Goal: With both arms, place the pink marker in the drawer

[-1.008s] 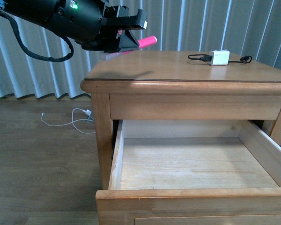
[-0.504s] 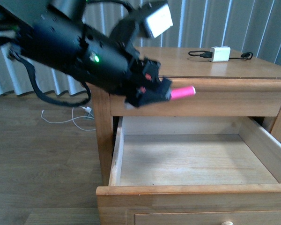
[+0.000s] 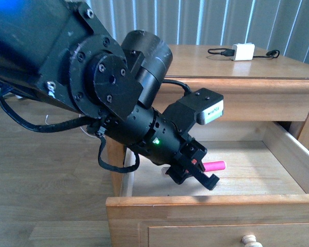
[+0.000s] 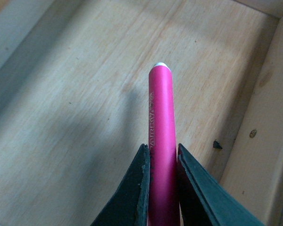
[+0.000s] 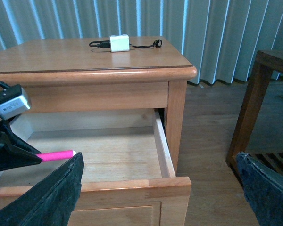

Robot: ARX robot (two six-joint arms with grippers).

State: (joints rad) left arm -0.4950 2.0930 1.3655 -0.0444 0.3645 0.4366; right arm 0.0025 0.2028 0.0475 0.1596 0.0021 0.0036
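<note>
My left gripper (image 3: 203,175) is shut on the pink marker (image 3: 215,166) and reaches down into the open drawer (image 3: 206,205), holding the marker just above its pale floor. In the left wrist view the marker (image 4: 161,141) stands out between the two dark fingers (image 4: 134,193) over the drawer floor. The right wrist view shows the marker (image 5: 56,155) inside the drawer (image 5: 166,150) and my left gripper (image 5: 19,157) at the left edge. My right gripper (image 5: 160,188) is open and empty in front of the drawer's front right corner; its wide-apart fingers (image 5: 52,197) frame the view. It is out of the front view.
A white charger block (image 3: 243,51) with a black cable lies on the nightstand top (image 3: 195,62). A round knob (image 3: 249,240) shows on the drawer front. A dark wooden table (image 5: 264,108) stands to the nightstand's right. Curtains hang behind. A white cable lies on the floor, mostly hidden by my left arm.
My left arm has carried the marker from above the nightstand top, forward and down over its edge, into the open drawer.
</note>
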